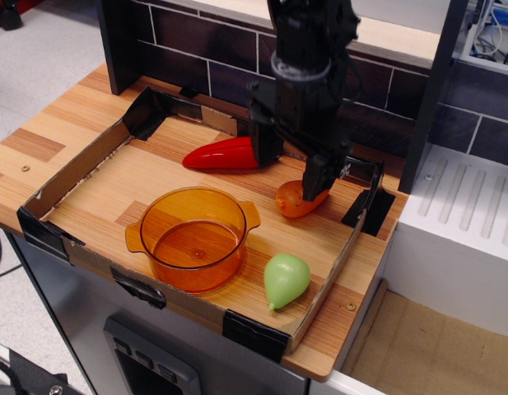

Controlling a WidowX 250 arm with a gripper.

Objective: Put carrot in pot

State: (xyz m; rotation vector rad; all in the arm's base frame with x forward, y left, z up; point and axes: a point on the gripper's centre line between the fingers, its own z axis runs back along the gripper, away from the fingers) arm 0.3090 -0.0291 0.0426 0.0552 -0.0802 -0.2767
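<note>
The orange carrot lies in the cardboard tray, right of centre, with its right part hidden behind my gripper. The round amber pot with two small handles stands in the tray's front left, empty. My black gripper hangs open just above the carrot. One finger is on its far left in front of the red pepper, the other finger is over the carrot's right end. The gripper holds nothing.
A red pepper lies at the back of the tray, partly behind my gripper. A pale green pear lies at the front right. The low cardboard tray wall rims the board. A dark brick wall stands behind; a white drainer is at right.
</note>
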